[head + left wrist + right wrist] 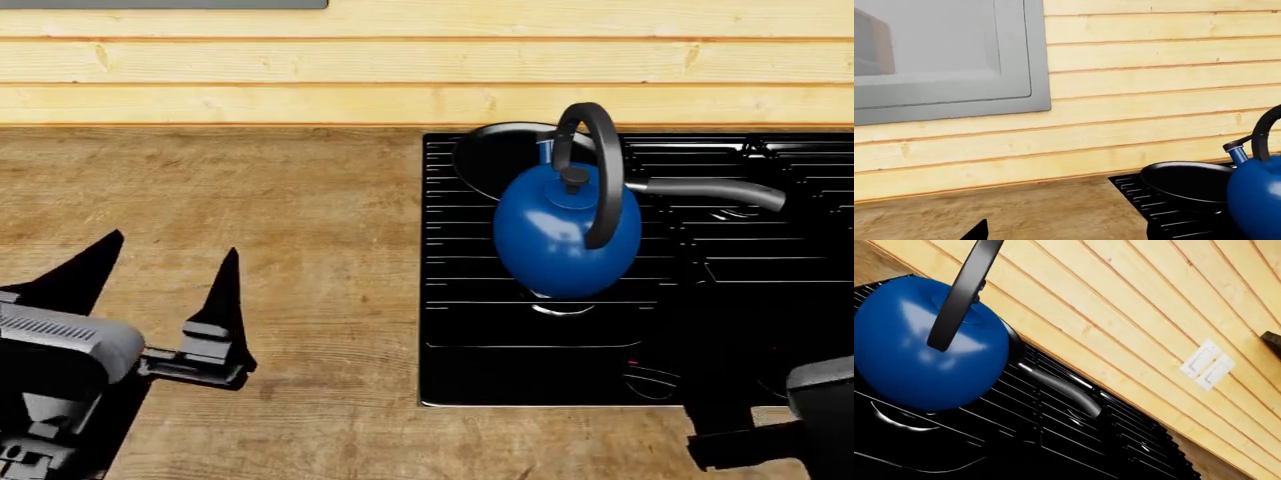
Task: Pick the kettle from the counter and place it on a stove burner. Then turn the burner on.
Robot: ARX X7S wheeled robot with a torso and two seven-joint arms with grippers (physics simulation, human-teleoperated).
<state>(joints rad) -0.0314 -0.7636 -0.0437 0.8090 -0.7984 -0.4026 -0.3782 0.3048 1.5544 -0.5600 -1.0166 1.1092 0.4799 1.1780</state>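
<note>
Kettle [566, 235] sits on the stove [747, 260] grates beside the pan [501, 150], held by nobody; left pincer [167, 290] is spread open over the desk [214, 200], right pincer's state unclear; looks rigid, glossy-slick, probably heavy, so take the arched handle top.

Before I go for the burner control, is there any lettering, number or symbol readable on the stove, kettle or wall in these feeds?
No readable text in any view.
Stove: small reddish marks near its front edge, too small to read.
Kettle: plain glossy blue, no label.
Frying pan: plain black, no marking.
Wall switch plates: blank white, nothing printed.
Counter: wood grain only.
</note>
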